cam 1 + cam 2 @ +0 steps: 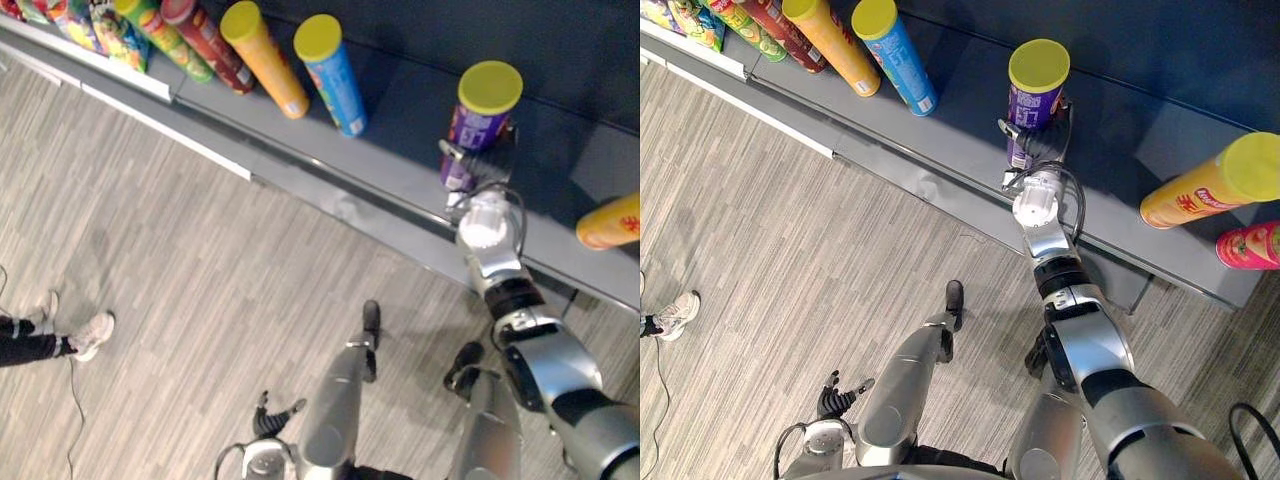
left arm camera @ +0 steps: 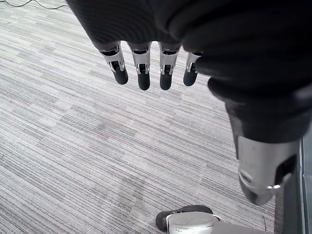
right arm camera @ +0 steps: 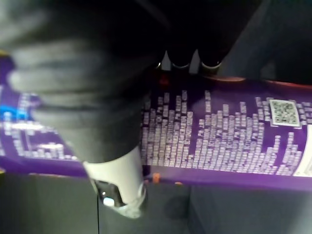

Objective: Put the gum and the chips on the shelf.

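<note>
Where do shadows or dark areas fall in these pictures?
Left eye view: the blue can throws a soft shadow on the shelf. Right wrist view: the right hand is dark against the lit purple can. Left wrist view: evenly lit floor.

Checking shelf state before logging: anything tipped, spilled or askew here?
Nothing stands out. The purple can stands on the shelf with its yellow lid on, the right hand curled round it. The other cans look intact, nothing spilled. The left hand hangs open over the floor.
</note>
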